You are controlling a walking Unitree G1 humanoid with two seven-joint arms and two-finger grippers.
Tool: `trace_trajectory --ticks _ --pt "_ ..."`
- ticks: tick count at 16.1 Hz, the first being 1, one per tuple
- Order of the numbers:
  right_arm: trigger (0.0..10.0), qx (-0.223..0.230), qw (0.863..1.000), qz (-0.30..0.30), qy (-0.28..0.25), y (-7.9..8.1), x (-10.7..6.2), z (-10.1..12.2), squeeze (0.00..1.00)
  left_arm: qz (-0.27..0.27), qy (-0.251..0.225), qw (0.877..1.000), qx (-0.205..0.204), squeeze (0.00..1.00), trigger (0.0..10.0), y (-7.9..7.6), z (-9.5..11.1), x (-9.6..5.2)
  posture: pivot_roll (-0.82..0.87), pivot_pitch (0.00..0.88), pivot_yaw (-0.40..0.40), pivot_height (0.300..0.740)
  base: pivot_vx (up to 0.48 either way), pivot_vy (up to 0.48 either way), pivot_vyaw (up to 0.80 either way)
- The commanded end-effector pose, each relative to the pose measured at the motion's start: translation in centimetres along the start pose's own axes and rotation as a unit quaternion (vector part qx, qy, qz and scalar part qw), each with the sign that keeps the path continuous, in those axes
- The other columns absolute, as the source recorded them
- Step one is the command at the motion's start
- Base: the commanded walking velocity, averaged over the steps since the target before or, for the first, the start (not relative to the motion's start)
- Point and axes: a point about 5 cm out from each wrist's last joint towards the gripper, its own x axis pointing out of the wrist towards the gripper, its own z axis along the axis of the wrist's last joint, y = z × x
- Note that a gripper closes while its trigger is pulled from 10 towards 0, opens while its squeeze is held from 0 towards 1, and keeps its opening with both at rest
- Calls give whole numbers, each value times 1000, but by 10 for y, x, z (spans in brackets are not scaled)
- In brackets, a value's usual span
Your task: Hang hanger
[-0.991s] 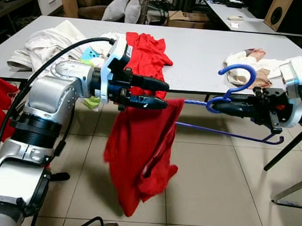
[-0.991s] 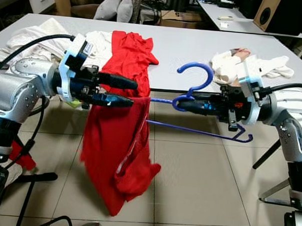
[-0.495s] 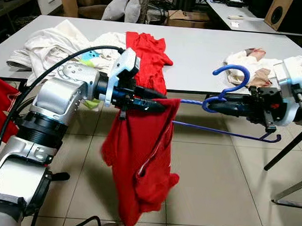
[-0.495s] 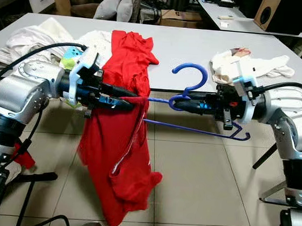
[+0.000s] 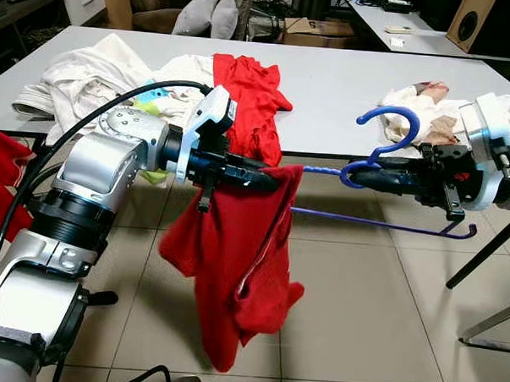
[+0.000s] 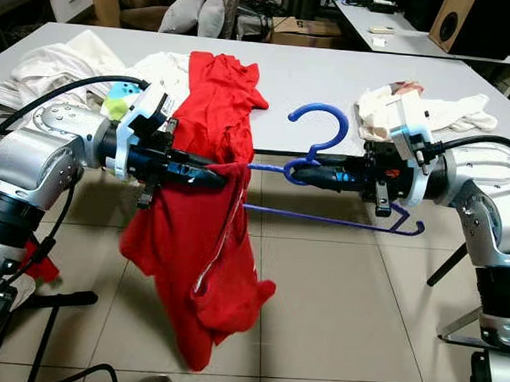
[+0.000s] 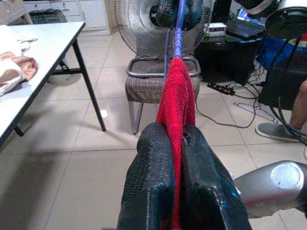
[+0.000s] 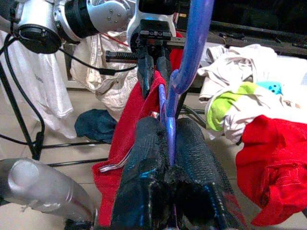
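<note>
In front of the grey tabletop, my left gripper has its black fingers pressed together on a fold of the red knit garment, while my right gripper pinches the blue plastic hanger just below its hook, the hanger held level in the air between the two arms. Over the last second the hanger has slid toward the left gripper and its near arm now runs into the pinched cloth, and the garment's hanging bulk has swung out to the robot's left; I judge the threading is under way, not finished. The hanger's tip is buried in red fabric, so I cannot tell how far it sits inside or whether it has found the neck opening. No rail to hang it on can be made out
</note>
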Motion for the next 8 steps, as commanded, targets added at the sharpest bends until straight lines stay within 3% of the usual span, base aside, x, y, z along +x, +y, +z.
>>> trace_trajectory --ticks 1,2,3,8 --pt "10000 -20 1000 8 -21 -1 2 14 0 -9 -19 1000 11 0 0 0 9 3 -37 0 12 740 0 0 0" --pt "10000 -16 1000 -4 -19 -3 0 13 725 -7 -24 1000 7 0 0 0 8 2 -35 0 10 740 0 0 0" --pt "10000 -5 999 -32 -24 -8 -7 15 1000 2 -27 1000 -1 0 0 -1 4 -1 -34 0 8 740 0 0 0" --pt "10000 -5 999 -32 -24 -8 -7 15 1000 2 -27 1000 -1 0 0 -1 4 -1 -34 0 8 740 0 0 0"
